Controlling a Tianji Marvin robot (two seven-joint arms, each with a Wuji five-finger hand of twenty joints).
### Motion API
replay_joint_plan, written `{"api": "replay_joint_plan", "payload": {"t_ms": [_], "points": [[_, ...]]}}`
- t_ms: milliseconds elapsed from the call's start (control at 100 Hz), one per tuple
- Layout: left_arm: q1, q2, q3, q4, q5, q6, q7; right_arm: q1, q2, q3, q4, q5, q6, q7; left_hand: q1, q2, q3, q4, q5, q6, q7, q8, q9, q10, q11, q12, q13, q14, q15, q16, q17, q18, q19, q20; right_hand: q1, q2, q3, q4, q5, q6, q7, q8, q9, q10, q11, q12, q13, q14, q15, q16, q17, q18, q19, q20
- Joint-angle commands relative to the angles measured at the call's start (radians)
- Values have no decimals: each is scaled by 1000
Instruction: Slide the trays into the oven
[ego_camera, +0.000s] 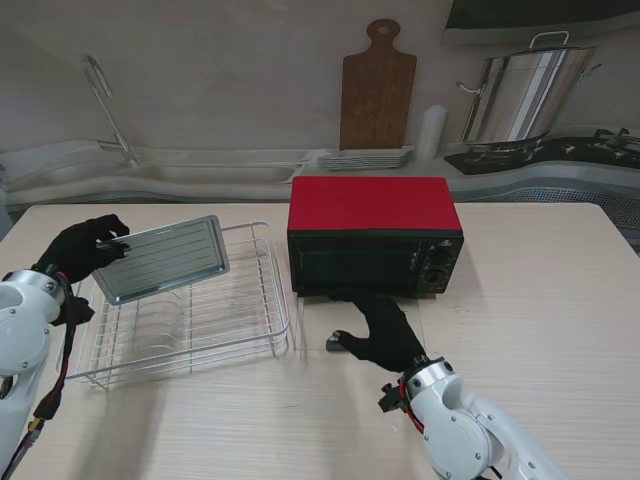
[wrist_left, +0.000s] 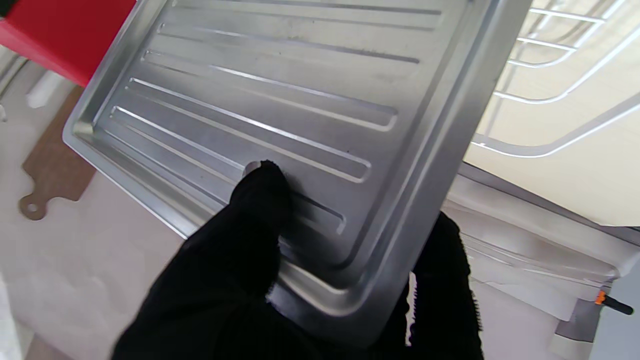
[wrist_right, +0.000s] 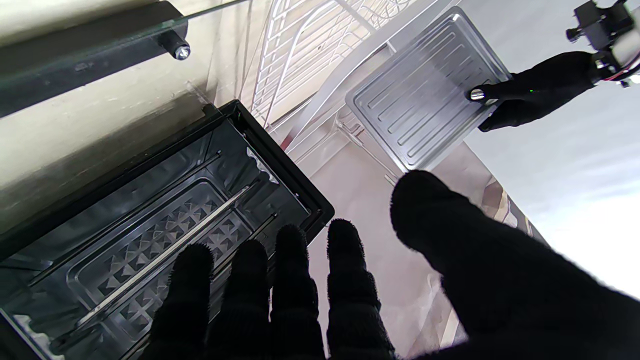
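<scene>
Left hand (ego_camera: 83, 247) pinched one corner of a ribbed metal tray (ego_camera: 163, 258), thumb on its face, remaining fingers behind the rim. Tray held tilted above the white wire dish rack (ego_camera: 190, 325), left of the red toaster oven (ego_camera: 374, 235). Right hand (ego_camera: 381, 335) spread, fingers apart, gripping nothing, held above the lowered glass oven door (ego_camera: 312, 325) on the pale wooden surface (ego_camera: 540, 300). Oven cavity open, bare heating rod visible.

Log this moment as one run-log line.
left hand: holds baking tray over dish rack | right hand: open, above glass oven door | toaster oven: open
</scene>
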Motion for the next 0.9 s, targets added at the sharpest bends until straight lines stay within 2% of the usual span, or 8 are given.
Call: {"api": "replay_joint_plan", "payload": {"t_ms": [0, 260, 330, 470, 750, 890], "points": [[25, -7, -6, -44, -7, -7, -18, -5, -11, -4, 5, 2, 3, 11, 135, 107, 220, 92, 160, -143, 250, 191, 48, -40, 185, 69, 55, 1, 68, 30, 2, 46, 51, 30, -34, 2, 4, 39, -3, 3, 5, -16, -16, -24, 16, -7, -30, -25, 2, 1, 4, -41, 23, 16], [119, -8, -24, -179, -90, -38, -48, -1, -20, 1, 10, 26, 9, -15, 126, 104, 232, 97, 161, -143, 247, 196, 55, -37, 182, 71, 62, 3, 68, 32, 8, 49, 53, 33, -25, -12, 32, 49, -17, 8, 11, -12, -16, -18, 30, 0, -14, -12, 23, 12, 30, -23, 56, 34], [144, -9, -26, -212, -108, -47, -54, 2, -24, -2, 13, 34, 11, -25, 126, 102, 235, 98, 161, -143, 247, 197, 56, -35, 181, 71, 64, 3, 69, 32, 10, 50, 53, 34, -41, -18, 25, 42, -30, 17, 19, -10, -18, -1, 57, 11, 10, 33, 80, 43, 92, 44, 140, 79], [188, -9, -24, -273, -131, -56, -63, 14, -35, -17, 24, 65, 13, -51, 122, 101, 240, 99, 161, -139, 244, 197, 58, -36, 179, 72, 68, 4, 69, 32, 15, 51, 55, 35, -71, -51, 24, 24, -66, 43, 50, 0, -49, 25, 130, 38, 19, 68, 173, 95, 166, 72, 248, 145], [242, -8, -5, -366, -155, -69, -79, 49, -60, -66, 61, 115, 15, -112, 115, 97, 250, 102, 162, -139, 243, 199, 62, -33, 175, 74, 73, 5, 68, 32, 20, 54, 56, 37, -75, -64, 9, 10, -113, 44, 86, 10, -87, 23, 162, 45, 4, 64, 176, 96, 162, 70, 230, 145], [244, -4, 17, -387, -170, -71, -96, 47, -65, -77, 58, 144, -2, -116, 113, 96, 254, 103, 161, -138, 240, 198, 64, -32, 171, 74, 73, 5, 68, 32, 21, 55, 56, 37, -75, -64, -8, 5, -111, 46, 91, 10, -84, 24, 165, 44, 8, 64, 175, 96, 159, 66, 224, 143]]}}
